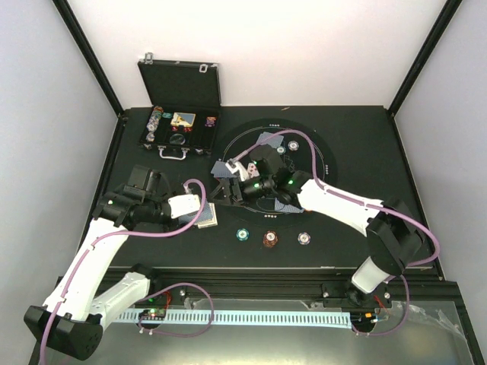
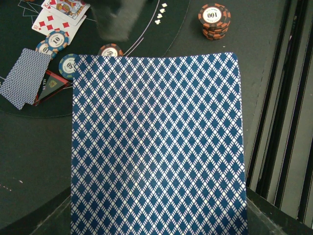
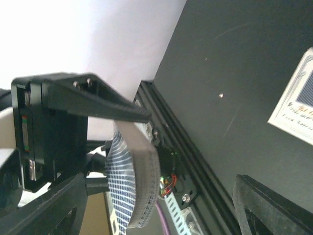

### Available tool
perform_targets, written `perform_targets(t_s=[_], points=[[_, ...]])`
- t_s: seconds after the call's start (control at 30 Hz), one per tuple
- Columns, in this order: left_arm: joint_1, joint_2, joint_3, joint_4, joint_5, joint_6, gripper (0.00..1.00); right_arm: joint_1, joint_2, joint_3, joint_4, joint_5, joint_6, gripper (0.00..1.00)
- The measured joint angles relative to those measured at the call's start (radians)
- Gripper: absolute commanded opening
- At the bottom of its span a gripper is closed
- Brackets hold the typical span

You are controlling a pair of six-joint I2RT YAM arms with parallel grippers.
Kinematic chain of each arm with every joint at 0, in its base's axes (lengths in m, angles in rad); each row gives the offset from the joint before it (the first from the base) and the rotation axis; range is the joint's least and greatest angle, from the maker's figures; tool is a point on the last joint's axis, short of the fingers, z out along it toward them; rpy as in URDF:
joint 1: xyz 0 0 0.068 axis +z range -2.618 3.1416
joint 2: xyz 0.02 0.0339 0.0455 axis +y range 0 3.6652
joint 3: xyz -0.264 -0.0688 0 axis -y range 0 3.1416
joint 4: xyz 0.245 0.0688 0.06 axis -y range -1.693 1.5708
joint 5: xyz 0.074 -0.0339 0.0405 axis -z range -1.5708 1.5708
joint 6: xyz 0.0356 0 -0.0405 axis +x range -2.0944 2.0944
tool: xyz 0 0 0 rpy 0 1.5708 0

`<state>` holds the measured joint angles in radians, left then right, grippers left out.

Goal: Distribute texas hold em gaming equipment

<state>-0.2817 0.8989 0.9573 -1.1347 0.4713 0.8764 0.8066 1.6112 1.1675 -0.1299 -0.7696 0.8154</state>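
Left gripper (image 1: 201,212) is clamped tight on the thick deck of blue diamond-backed playing cards (image 2: 156,147), left of centre in the overhead view, just off the lower-left edge of the round black mat (image 1: 326,156). Right gripper (image 1: 230,190) faces it, jaws apart. The smart play is to pinch only the top card and slide it off flat, without dragging the stack.

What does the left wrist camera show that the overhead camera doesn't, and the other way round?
Only the left wrist view shows the 100 printed on the orange chip stack and the red diamonds on the face-up cards. Only the top view shows the open black case, the left arm and the right arm. Both show the blue-backed deck held in the left gripper, and the round mat with its white outline.
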Motion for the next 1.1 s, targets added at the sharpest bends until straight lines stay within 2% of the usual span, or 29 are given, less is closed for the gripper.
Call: perform_targets(t_s=[0.27,0.5,0.83,1.1], points=[[0.0,0.0,0.0,0.001,0.0,0.0,0.02,0.081,0.031,-0.023,0.084,-0.03,0.064,0.79],[0.0,0.0,0.0,0.002,0.001,0.0,0.01,0.12,0.126,-0.007,0.166,-0.066,0.128,0.72],[0.0,0.004,0.0,-0.001,0.0,0.0,0.02,0.118,0.211,0.008,0.29,-0.12,0.212,0.69],[0.0,0.007,0.0,0.0,-0.001,0.0,0.01,0.082,0.187,-0.061,0.372,-0.153,0.223,0.59]])
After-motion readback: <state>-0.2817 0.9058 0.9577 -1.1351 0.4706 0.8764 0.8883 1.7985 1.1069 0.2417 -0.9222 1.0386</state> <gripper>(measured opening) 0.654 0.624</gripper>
